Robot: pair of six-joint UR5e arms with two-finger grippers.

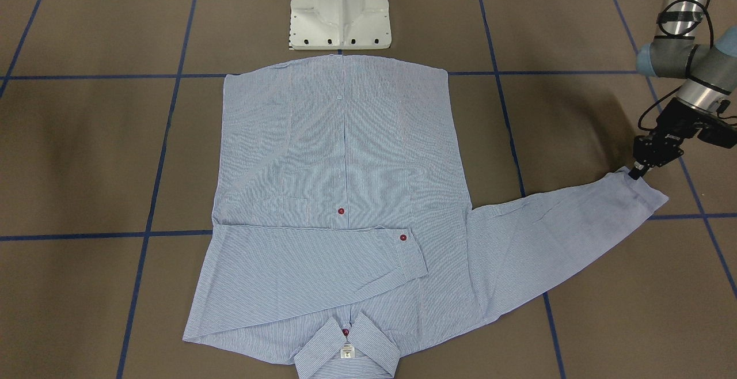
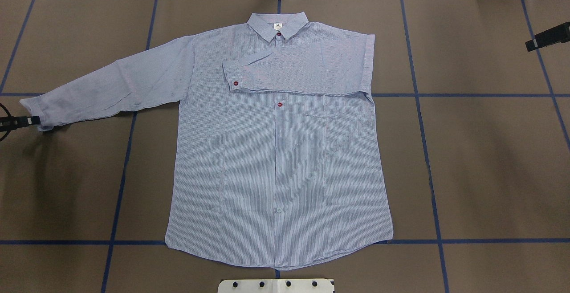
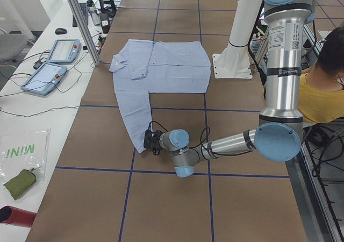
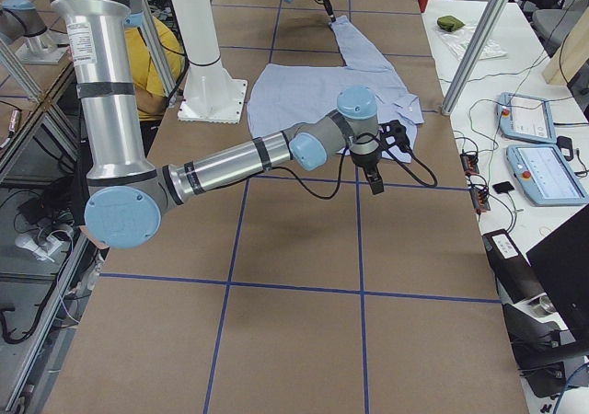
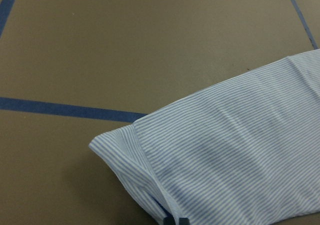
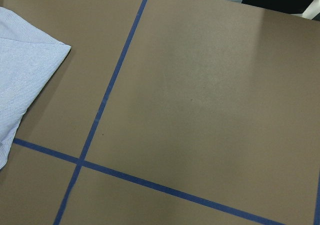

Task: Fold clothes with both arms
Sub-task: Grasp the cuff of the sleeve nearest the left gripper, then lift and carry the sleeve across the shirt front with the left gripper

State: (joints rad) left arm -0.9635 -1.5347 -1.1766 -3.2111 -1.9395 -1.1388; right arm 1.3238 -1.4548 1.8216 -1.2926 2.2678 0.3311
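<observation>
Currently we find the striped shirt (image 2: pixel 276 159) flat on the worktop (image 2: pixel 467 150), one sleeve (image 2: pixel 298 72) already folded across its chest. The left tool (image 1: pixel 636 173) appears pinched narrow on the outstretched sleeve's cuff (image 1: pixel 645 194); next, we judge, it must carry that cuff across. Of the right tool (image 2: pixel 531 43) we cannot tell the opening.

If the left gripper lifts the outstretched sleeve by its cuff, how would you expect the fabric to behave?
Probably floppy: the sleeve lies flat with soft creases, so it should drape below the left gripper. Likely light; the cloth looks thin. The other sleeve lies folded across the shirt, so fabric seems to stay where laid.
</observation>
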